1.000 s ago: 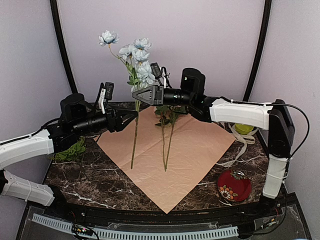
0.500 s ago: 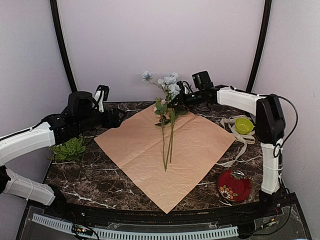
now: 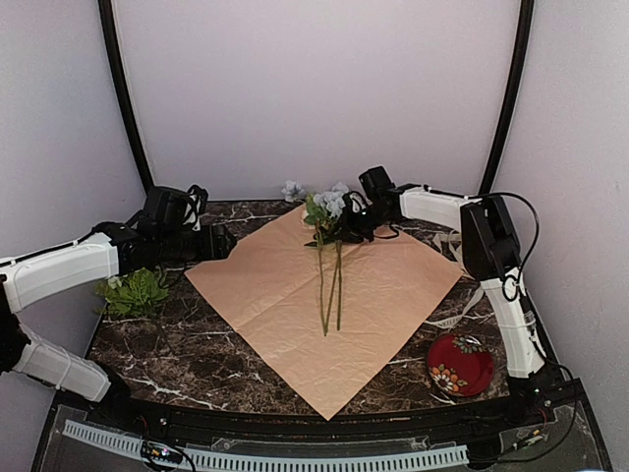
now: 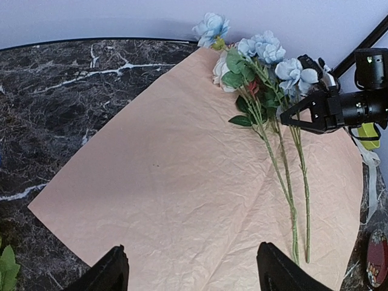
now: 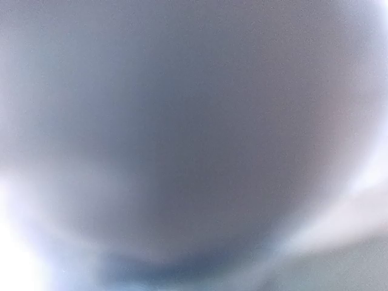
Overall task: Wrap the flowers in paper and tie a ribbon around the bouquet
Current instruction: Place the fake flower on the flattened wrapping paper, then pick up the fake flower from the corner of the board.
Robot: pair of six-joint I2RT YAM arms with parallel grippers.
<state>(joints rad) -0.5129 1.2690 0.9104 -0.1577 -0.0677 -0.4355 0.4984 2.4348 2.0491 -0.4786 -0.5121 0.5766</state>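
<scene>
The peach paper (image 3: 285, 295) (image 4: 170, 182) lies flat as a diamond on the marble table (image 3: 177, 354). On it lie the flowers (image 3: 329, 204) (image 4: 260, 51), pale-blue and white blooms at the far corner, long green stems (image 4: 291, 188) running toward me. My right gripper (image 3: 349, 228) (image 4: 282, 115) sits low at the stems just below the blooms, its fingertips drawn close together; grip unclear. The right wrist view is a grey-blue blur. My left gripper (image 3: 224, 242) (image 4: 191, 273) hovers open over the paper's left edge, holding nothing. The cream ribbon (image 3: 472, 285) (image 4: 370, 176) lies at the right. No wrapped bouquet is in view.
A lime-green round thing (image 3: 479, 251) (image 4: 367, 133) sits by the ribbon at the back right. A red flowered piece (image 3: 460, 364) lies at the front right. A bunch of green leaves (image 3: 138, 292) lies left of the paper, under my left arm.
My right arm has swung back and down, bringing the raised flowers to lie on the paper. My left arm has drawn back to the left and its jaws have spread.
</scene>
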